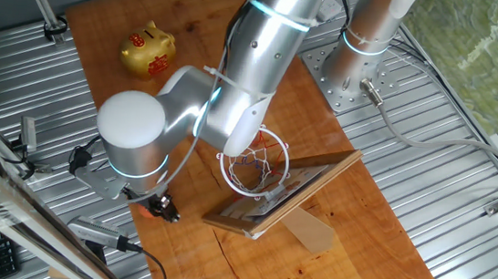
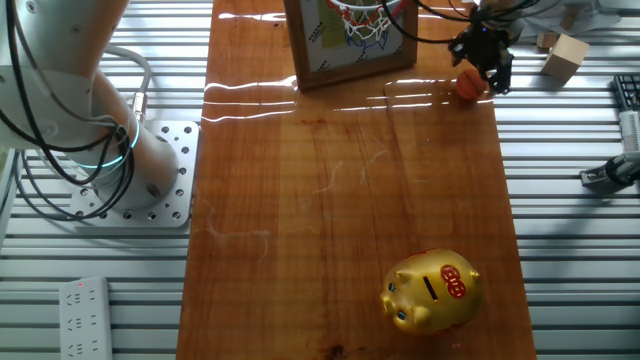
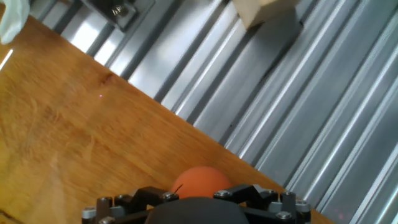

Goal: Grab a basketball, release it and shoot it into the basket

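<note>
The arm leans over the wooden table [image 2: 350, 200], near the basket [image 1: 256, 163]; judging by this, the grab step is in hand; next comes a firm pinch and lift; the gripper [image 2: 484, 55] hangs just above the basketball [image 2: 469, 85] at the board's edge; whether its jaws touch it cannot be told.

basketball [image 3: 200, 182] half hidden behind the hand [image 3: 198, 200], basket [image 2: 366, 22] cut by top edge
</note>
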`<action>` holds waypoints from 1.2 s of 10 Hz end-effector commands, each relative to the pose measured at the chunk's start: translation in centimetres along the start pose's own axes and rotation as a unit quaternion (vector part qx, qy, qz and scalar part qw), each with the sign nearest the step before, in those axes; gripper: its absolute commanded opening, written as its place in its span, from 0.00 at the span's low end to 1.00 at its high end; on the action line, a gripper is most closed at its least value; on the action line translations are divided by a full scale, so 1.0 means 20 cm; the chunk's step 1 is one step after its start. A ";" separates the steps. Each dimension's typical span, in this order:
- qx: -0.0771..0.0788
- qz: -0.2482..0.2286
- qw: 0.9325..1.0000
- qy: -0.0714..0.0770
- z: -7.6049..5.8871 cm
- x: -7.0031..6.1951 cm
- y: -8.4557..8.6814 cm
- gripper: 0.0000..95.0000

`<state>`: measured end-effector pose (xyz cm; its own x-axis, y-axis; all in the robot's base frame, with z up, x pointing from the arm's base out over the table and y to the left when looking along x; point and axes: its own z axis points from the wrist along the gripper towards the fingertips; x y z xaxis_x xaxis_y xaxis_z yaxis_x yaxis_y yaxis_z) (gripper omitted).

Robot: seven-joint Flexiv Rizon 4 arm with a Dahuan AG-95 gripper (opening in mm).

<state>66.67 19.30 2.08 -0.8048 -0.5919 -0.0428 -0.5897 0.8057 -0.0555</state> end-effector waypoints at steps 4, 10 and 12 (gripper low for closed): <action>0.004 0.005 1.000 -0.003 0.03 0.02 0.00 0.60; -0.007 0.018 1.000 -0.012 0.03 0.02 0.00 0.00; -0.008 0.021 1.000 -0.013 0.03 0.02 0.00 0.00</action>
<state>66.47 18.95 1.51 -0.8281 -0.5559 -0.0727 -0.5548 0.8312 -0.0364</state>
